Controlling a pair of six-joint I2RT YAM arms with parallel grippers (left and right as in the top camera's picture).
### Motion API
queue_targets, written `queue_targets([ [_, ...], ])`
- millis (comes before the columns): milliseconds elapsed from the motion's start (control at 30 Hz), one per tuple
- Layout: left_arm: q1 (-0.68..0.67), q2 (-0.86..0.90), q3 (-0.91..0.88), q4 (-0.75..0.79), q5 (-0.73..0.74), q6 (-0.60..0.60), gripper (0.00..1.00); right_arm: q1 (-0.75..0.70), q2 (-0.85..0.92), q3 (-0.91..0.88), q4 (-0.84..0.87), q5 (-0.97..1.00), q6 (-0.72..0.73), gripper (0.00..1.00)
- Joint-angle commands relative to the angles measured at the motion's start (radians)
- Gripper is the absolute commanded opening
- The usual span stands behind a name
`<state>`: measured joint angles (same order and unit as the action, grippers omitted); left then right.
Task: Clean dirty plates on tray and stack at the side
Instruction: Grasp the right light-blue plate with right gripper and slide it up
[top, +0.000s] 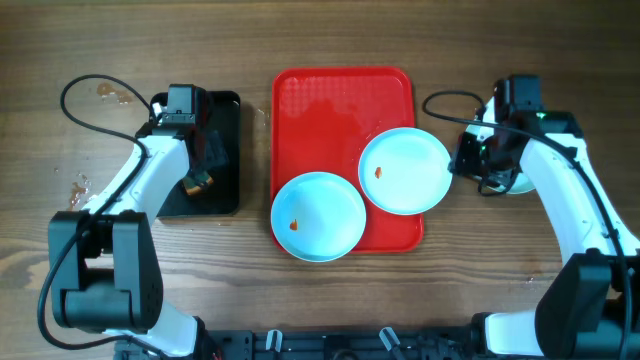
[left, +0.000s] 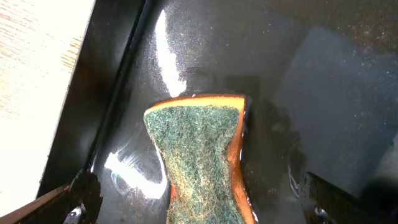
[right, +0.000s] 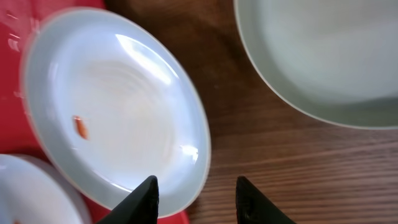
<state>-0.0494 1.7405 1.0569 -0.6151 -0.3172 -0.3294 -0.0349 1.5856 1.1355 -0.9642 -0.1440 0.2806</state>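
Beginning on the dirty plate (top: 404, 170) overhanging the right rim of the tray (top: 300, 110): right jaws half-open, empty; left jaws wide over the sponge (left: 196, 155), which needs gripping next.

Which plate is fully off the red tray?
The third plate on the table by the right hand; the smeared rear plate and front plate rest on the tray.

No lettering, label, brand mark, number or sign could be read in any view; the tray (top: 320, 100), the plates (top: 405, 170) and the sponge (left: 199, 155) showed plain surfaces.
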Motion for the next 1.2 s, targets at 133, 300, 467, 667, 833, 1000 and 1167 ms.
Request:
queue_targets([
  [133,0.002,0.007,-0.002,0.114,-0.016,0.01,1.0,0.002,0.001,-0.179,0.192,0.005,0.005,0.35],
  [300,0.002,0.007,-0.002,0.114,-0.016,0.01,1.0,0.002,0.002,-0.256,0.353,-0.059,-0.019,0.24],
  [467,0.002,0.007,-0.002,0.114,-0.016,0.01,1.0,0.002,0.001,-0.253,0.415,-0.079,-0.017,0.04],
  [667,0.002,0.007,-0.002,0.114,-0.016,0.01,1.0,0.005,0.001,-0.128,0.435,-0.079,-0.011,0.04],
  [833,0.002,0.007,-0.002,0.114,-0.016,0.01,1.0,0.071,0.01,-0.087,0.55,-0.082,-0.044,0.04],
  [1000,0.002,0.007,-0.002,0.114,-0.016,0.01,1.0,0.183,0.085,-0.087,0.675,-0.075,-0.043,0.04],
  [1167,0.002,0.007,-0.002,0.114,-0.016,0.01,1.0,0.254,0.196,-0.087,0.824,-0.07,-0.043,0.04],
])
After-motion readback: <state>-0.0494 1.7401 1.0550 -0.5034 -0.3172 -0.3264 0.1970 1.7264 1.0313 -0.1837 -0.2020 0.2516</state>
